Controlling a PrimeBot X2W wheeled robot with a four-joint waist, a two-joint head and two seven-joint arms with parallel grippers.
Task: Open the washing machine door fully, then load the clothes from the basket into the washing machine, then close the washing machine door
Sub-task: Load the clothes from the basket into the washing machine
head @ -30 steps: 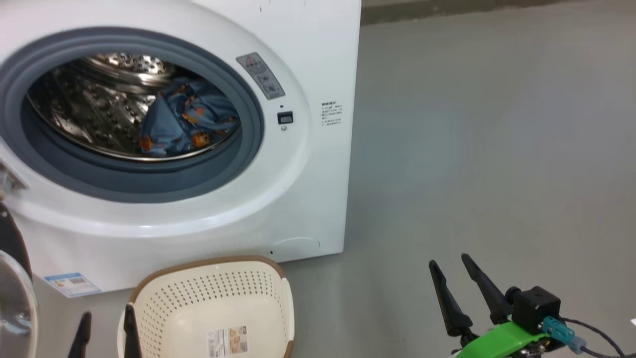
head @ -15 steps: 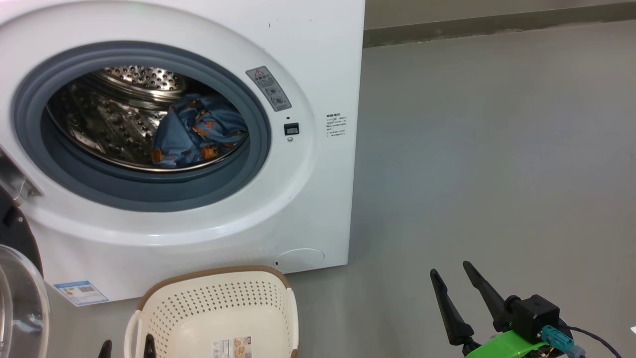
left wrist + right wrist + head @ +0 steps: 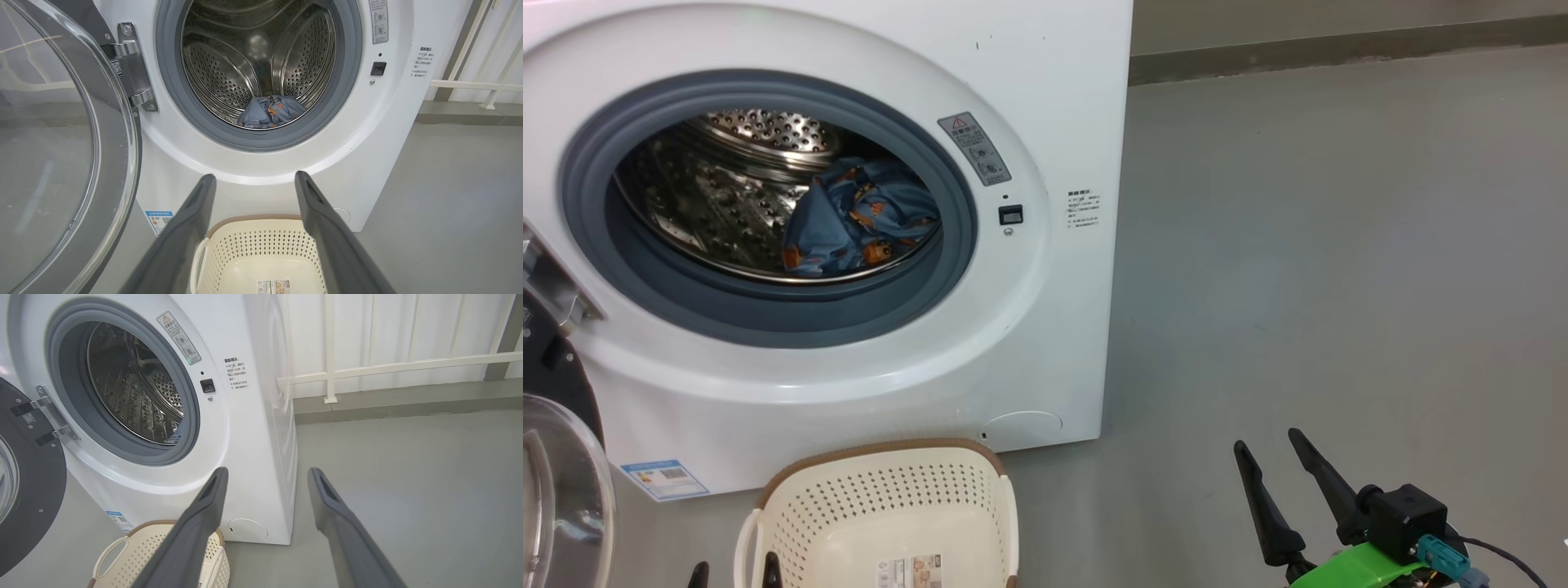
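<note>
Two tools held spread apart, nothing gripped: left tool (image 3: 253, 179) above cream perforated basket (image 3: 882, 490), right tool (image 3: 1267, 441) over grey floor (image 3: 1339, 245), right of white washing machine (image 3: 1054, 98). Washing machine door (image 3: 45, 155) swung wide open on left-side hinge. Blue printed clothes (image 3: 858, 220) piled inside steel drum (image 3: 711, 188). Basket set on floor just before machine, sticker (image 3: 913, 570) seen on its bottom.

White washing machine (image 3: 1054, 82), light-blue clothes (image 3: 858, 220) with orange-brown figures, cream perforated basket (image 3: 882, 498) with brown rim.
</note>
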